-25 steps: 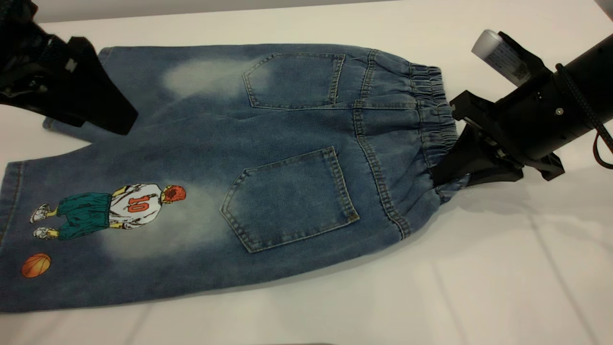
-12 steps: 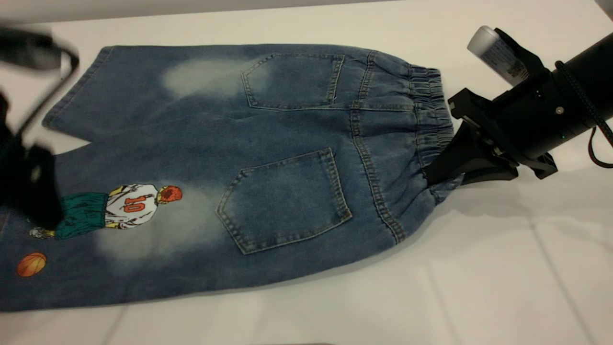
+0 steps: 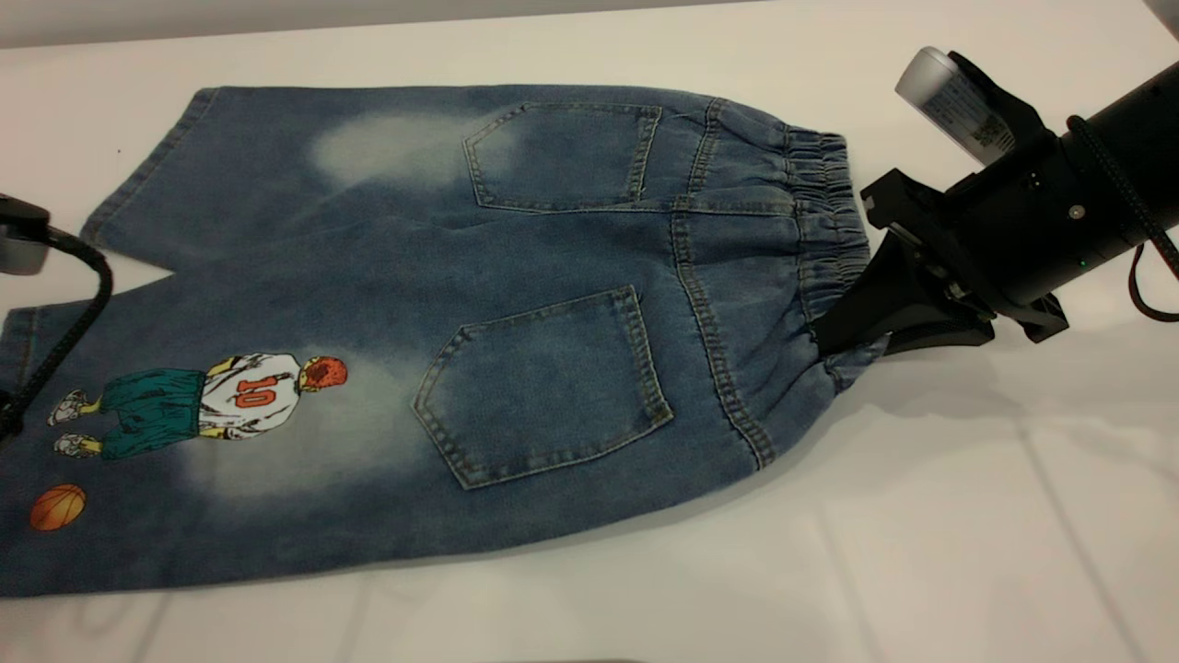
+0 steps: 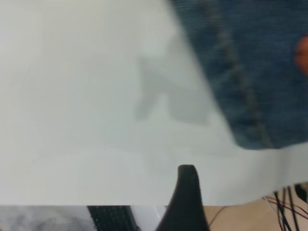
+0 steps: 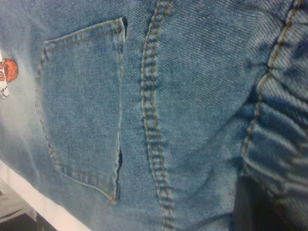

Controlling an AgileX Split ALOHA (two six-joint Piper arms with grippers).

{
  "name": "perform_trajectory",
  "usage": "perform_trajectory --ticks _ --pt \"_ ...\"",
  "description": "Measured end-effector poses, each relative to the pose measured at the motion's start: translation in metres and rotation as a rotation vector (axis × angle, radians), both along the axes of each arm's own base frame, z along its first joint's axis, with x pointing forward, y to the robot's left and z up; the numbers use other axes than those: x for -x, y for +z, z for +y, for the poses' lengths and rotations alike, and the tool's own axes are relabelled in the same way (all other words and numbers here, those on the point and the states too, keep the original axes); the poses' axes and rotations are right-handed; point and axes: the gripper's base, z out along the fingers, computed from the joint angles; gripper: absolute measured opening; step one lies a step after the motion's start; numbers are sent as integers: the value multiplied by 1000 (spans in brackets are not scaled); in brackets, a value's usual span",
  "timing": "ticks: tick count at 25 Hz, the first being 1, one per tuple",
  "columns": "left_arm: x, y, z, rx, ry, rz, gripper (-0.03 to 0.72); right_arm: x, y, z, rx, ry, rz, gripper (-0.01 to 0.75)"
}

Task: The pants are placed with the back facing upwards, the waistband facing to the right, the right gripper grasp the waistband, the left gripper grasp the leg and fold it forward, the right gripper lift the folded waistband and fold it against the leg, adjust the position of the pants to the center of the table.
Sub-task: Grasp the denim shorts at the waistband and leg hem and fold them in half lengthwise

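The blue denim pants (image 3: 553,267) lie flat on the white table (image 3: 921,525), back pockets up, elastic waistband (image 3: 829,203) to the right. My right gripper (image 3: 840,330) is shut on the waistband's near end, where the cloth bunches; in the right wrist view the denim (image 5: 159,120) fills the frame, with a dark finger (image 5: 250,204) on the gathers. The printed leg (image 3: 276,460) with the number 10 player (image 3: 203,401) and orange ball (image 3: 57,506) lies near left. My left gripper (image 4: 187,197) is outside the exterior view, off the printed leg's hem (image 4: 250,96), above bare table.
The left arm's black cable (image 3: 69,313) hangs over the printed leg's hem at the far left. Past the table's front edge, a tan surface with loose wires (image 4: 288,207) shows in the left wrist view. Bare table lies in front of and right of the pants.
The left gripper swept from over the plain leg toward the printed leg, then out of the exterior view. The right gripper and the pants crept slightly left.
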Motion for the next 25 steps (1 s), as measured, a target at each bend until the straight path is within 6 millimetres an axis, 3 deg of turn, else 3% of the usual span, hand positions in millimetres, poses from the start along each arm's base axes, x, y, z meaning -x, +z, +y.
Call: perform_trajectory --ticks 11,25 --pt "-2 -37 -3 29 2 51 570 -8 9 -10 -97 -11 -15 36" --pt "-4 -49 -5 37 -12 56 568 -7 8 -11 -95 -10 -15 38"
